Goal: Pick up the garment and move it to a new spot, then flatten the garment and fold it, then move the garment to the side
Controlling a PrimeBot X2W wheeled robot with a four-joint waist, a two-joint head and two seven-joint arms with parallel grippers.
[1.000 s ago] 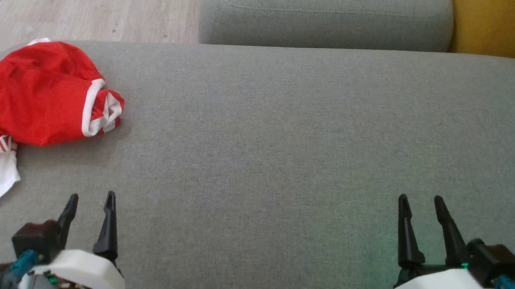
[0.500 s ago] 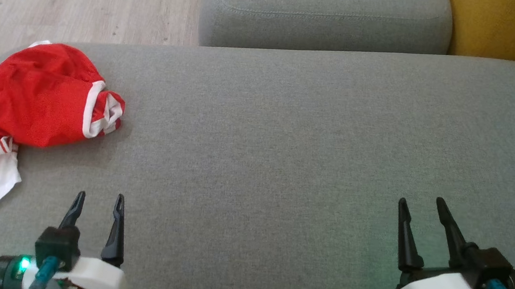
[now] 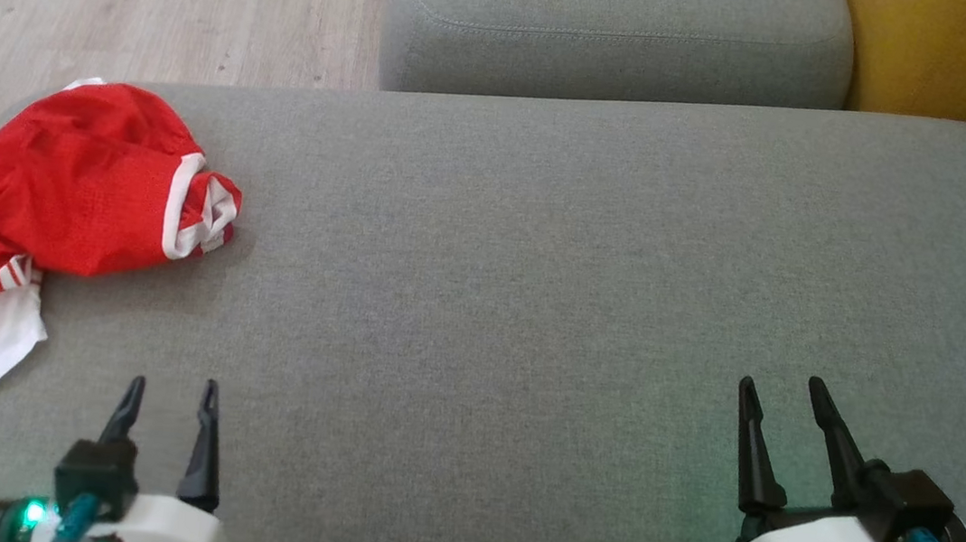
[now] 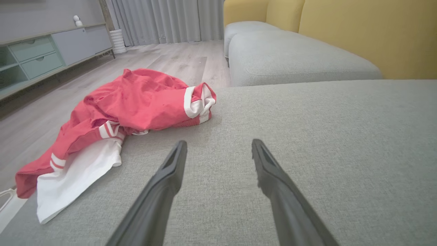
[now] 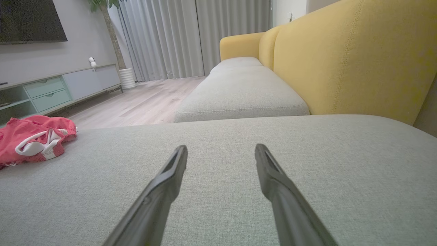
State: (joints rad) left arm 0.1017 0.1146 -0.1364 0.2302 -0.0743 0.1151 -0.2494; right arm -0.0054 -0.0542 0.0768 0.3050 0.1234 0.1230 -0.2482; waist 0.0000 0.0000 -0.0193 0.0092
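Because the red and white garment [image 3: 65, 187] lies bunched at the left edge of the grey seat cushion [image 3: 538, 268], with a trimmed opening curled in on itself and a white panel spread toward the cushion's near left corner, I judge that no part of the task is done yet. The left end effector [image 3: 173, 381] hovers low over the cushion's near left part, near the garment but apart from it. Its two fingers are spread wide and hold nothing, and it is probably placed there to reach the cloth first. The right end effector [image 3: 780, 382] hangs over the cushion's near right part, well apart from the garment, just as wide and empty. That leaves the cushion's bare middle free as a likely new spot. As for containers, a cabinet [image 4: 68, 41] across the floor beyond the cushion's left side has its drawers shut, so their contents are hidden.
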